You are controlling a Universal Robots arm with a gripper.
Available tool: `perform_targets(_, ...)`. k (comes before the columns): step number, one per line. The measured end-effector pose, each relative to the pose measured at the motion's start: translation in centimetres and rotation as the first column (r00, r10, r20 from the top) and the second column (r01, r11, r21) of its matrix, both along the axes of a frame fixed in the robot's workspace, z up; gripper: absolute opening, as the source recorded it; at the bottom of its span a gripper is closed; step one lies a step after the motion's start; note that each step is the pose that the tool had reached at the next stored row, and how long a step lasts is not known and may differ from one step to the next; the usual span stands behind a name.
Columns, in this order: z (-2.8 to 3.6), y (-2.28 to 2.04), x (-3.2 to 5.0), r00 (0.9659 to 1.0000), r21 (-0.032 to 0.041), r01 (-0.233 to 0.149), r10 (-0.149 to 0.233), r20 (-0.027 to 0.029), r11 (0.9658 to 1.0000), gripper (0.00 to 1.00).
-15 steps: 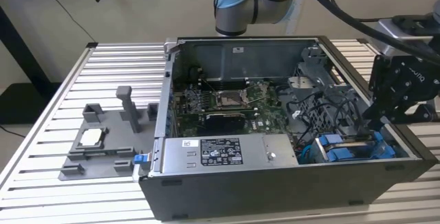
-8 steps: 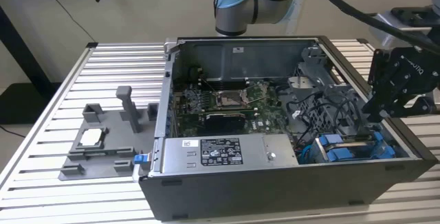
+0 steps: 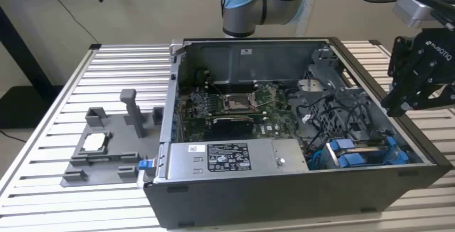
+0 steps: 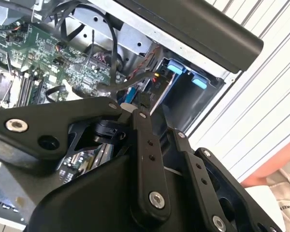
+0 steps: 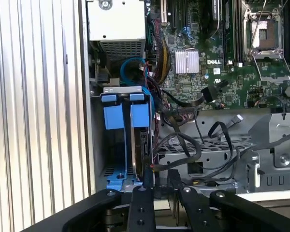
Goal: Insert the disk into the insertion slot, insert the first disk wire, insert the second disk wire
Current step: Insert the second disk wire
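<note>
the black hand hangs over the side wall of the open computer case, on the exterior view's right. the hand is slightly apart.

under it all is the counter, made of long silver metal strips with dark gaps between them. behind the counter is a plain pale wall. the robot arm, grey with a blue cap, stands at the back of the counter.

in the first wrist view the insertion slot is a dark metal bay with bright blue rails. the disk looks to be standing on its edge inside it. just its thin dark side shows, with blue plastic beside it. its label cannot be seen.

in that view the hand is at the near end of the slot, close to the end of the disk. i cannot tell if they touch. black wires curl just beside the slot.

farther in lies a green board. a long grey box with white stickers sits along the front of the case. well apart, on the exterior view's left, a grey plastic tray rests on the counter.
</note>
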State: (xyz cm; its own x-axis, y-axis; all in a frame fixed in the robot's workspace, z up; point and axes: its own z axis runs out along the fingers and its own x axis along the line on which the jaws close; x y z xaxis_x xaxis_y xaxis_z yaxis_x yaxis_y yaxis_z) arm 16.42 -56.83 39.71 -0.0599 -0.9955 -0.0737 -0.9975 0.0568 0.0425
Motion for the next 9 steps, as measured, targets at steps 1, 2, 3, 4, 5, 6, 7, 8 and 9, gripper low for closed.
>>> perform_targets(1,0.00,0.00,0.00,1.0000,0.0000,0.000,0.000,0.0000,1.0000,0.27)
perform_targets(2,0.01,0.01,0.00,1.0000,-0.0001,0.000,0.000,0.0000,1.0000,0.27)
perform_targets(3,0.03,0.09,0.00,1.0000,-0.0005,0.000,0.000,0.0000,1.0000,0.27)
perform_targets(4,0.02,0.29,0.00,1.0000,-0.0004,0.000,0.000,0.0000,1.0000,0.27)
perform_targets(5,0.02,0.54,0.00,1.0000,-0.0003,0.000,0.000,0.0000,1.0000,0.27)
perform_targets(6,0.01,0.83,-0.01,1.0000,-0.0003,0.000,0.000,0.0000,1.0000,0.27)
perform_targets(7,0.01,1.15,-0.01,1.0000,-0.0002,0.000,0.000,0.0000,1.0000,0.27)
perform_targets(8,0.01,1.45,-0.01,1.0000,-0.0002,0.000,0.000,0.0000,1.0000,0.27)
perform_targets(9,0.01,1.76,-0.01,1.0000,-0.0003,0.000,0.000,0.0000,1.0000,0.27)
